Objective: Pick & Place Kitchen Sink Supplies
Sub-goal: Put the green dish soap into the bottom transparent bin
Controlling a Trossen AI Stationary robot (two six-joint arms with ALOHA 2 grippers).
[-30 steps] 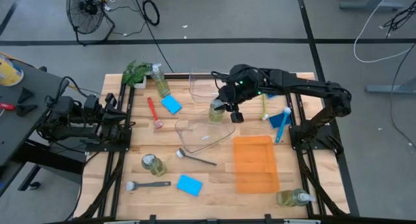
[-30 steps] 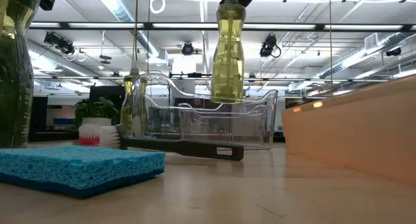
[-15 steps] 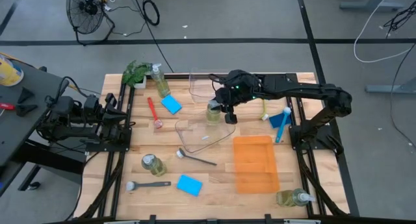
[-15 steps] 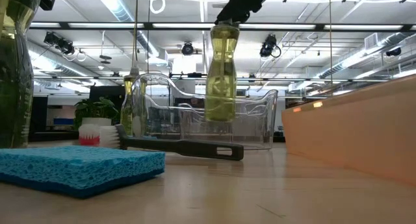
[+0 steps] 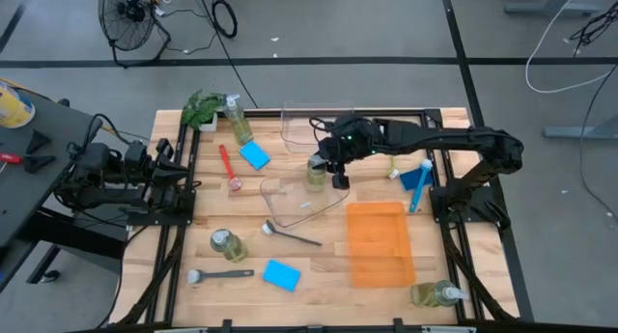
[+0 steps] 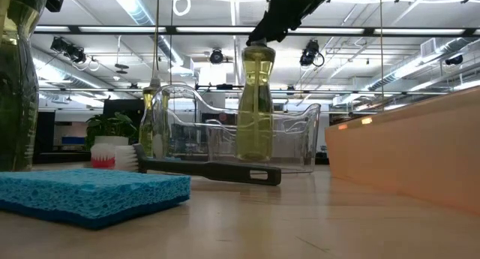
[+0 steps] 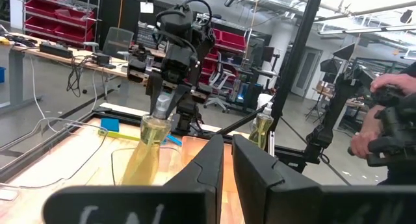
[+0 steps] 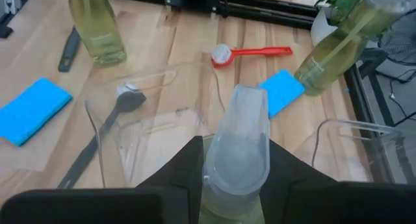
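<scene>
Lowering: the right end effector [image 5: 333,169] has carried the small clear pump bottle of yellow-green liquid [image 6: 255,101] down over the clear plastic bin [image 5: 304,203]
Grip: fingers pinching the bottle's pump neck
Meaning: release looks close, judging by how low the base now hangs
Where: bottle above the bin's far edge, mid-bench [image 5: 319,265]
Axis: long axis near upright, pump up, base down
Left end effector [image 7: 227,175]: parked at the bench's left edge, fingers pressed together
</scene>
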